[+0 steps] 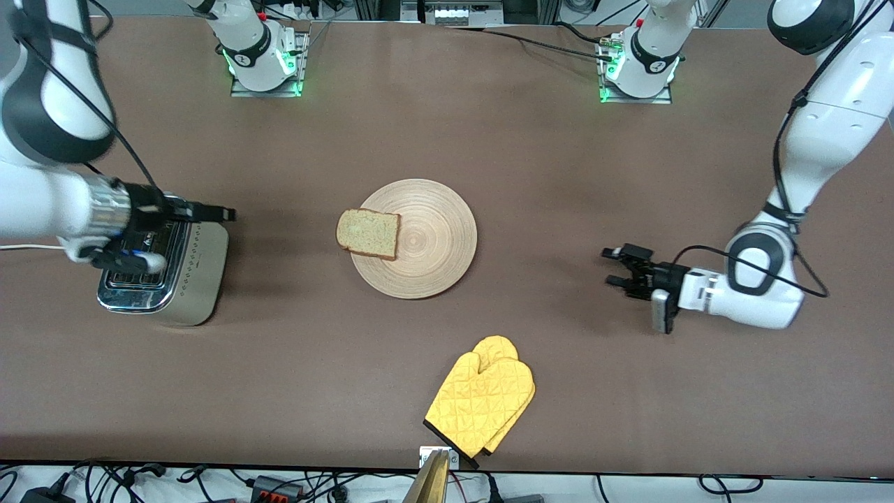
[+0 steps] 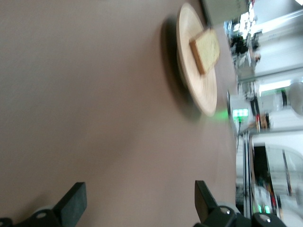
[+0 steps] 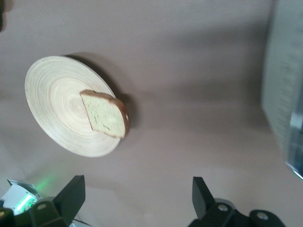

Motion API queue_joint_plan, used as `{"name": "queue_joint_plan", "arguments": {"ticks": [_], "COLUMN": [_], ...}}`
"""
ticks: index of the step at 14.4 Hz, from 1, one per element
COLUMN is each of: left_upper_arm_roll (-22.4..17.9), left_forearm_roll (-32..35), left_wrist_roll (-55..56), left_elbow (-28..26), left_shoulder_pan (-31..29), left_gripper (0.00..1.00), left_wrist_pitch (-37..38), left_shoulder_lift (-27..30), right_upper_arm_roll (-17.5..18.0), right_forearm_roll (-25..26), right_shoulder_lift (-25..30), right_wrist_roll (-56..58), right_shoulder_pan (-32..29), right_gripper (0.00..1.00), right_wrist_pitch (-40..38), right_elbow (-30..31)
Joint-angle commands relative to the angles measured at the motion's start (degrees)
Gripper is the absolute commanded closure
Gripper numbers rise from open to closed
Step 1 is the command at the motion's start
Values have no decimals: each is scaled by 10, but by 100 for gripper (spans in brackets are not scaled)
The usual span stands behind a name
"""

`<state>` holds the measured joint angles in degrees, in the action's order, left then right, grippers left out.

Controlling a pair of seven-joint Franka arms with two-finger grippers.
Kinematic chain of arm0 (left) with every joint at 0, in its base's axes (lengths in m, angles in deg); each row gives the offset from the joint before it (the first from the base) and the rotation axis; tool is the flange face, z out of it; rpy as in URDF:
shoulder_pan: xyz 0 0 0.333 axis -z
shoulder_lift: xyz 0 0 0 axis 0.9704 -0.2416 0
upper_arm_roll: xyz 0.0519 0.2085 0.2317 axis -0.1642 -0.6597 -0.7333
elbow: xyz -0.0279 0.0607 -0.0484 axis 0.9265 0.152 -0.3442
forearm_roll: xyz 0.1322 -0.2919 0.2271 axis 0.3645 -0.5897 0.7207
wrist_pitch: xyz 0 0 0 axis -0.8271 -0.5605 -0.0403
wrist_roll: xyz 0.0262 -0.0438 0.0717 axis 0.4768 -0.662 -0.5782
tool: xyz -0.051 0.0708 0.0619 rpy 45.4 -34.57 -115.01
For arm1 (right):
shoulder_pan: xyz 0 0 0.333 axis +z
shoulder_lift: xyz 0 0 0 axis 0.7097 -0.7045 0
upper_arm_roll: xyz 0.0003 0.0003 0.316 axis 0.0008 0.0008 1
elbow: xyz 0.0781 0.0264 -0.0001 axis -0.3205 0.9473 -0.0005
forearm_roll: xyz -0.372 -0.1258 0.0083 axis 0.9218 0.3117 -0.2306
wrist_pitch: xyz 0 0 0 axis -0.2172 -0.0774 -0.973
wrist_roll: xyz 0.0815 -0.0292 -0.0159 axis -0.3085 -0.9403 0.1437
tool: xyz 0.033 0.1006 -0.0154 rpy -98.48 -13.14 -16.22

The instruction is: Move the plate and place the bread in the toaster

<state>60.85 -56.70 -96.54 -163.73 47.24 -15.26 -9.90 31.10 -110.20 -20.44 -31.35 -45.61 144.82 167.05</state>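
Note:
A round light-wood plate (image 1: pixel 433 244) lies mid-table, and a squarish slice of bread (image 1: pixel 368 233) rests on its rim, overhanging toward the right arm's end. The cream and chrome toaster (image 1: pixel 202 272) stands at that end. My right gripper (image 1: pixel 195 239) hovers open over the toaster, holding nothing. My left gripper (image 1: pixel 613 267) is open and empty, low over the table beside the plate toward the left arm's end. In the left wrist view the plate (image 2: pixel 196 90) and bread (image 2: pixel 206 49) lie well ahead of the open fingers (image 2: pixel 75 201). The right wrist view shows plate (image 3: pixel 52 104), bread (image 3: pixel 105 113) and toaster (image 3: pixel 286 94).
A yellow quilted oven mitt (image 1: pixel 482 402) lies near the table's edge closest to the front camera. The toaster's white cord (image 1: pixel 21 246) runs off the right arm's end of the table. Both arm bases stand along the table's edge farthest from the camera.

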Motion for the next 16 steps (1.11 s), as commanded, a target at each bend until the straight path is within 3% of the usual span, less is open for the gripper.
{"name": "queue_joint_plan", "arguments": {"ticks": [1, 4, 6, 7, 11, 14, 16], "left_upper_arm_roll": [-12, -5, -3, -3, -4, -4, -36], "left_forearm_roll": [88, 162, 194, 205, 303, 308, 303], "left_wrist_roll": [73, 187, 262, 291, 425, 491, 489], "left_elbow": [65, 109, 123, 122, 122, 124, 129], "left_shoulder_pan": [5, 12, 21, 24, 61, 62, 85], "left_gripper": [0, 0, 0, 0, 0, 0, 0], "left_wrist_pitch": [100, 169, 193, 198, 201, 199, 189], "left_shoulder_lift": [11, 38, 66, 93, 203, 257, 302], "right_upper_arm_roll": [2, 2, 2, 2, 2, 2, 2], "right_forearm_roll": [-16, -19, -81, -89, -112, -147, -147], "right_shoulder_lift": [-2, 0, 8, 12, 3, -3, -15], "right_wrist_roll": [-11, -10, -9, -8, -10, -10, -8], "right_shoulder_pan": [26, 52, 68, 81, 122, 142, 151], "right_gripper": [0, 0, 0, 0, 0, 0, 0], "right_wrist_pitch": [87, 175, 261, 301, 376, 400, 428], "right_elbow": [62, 131, 199, 224, 264, 275, 283]}}
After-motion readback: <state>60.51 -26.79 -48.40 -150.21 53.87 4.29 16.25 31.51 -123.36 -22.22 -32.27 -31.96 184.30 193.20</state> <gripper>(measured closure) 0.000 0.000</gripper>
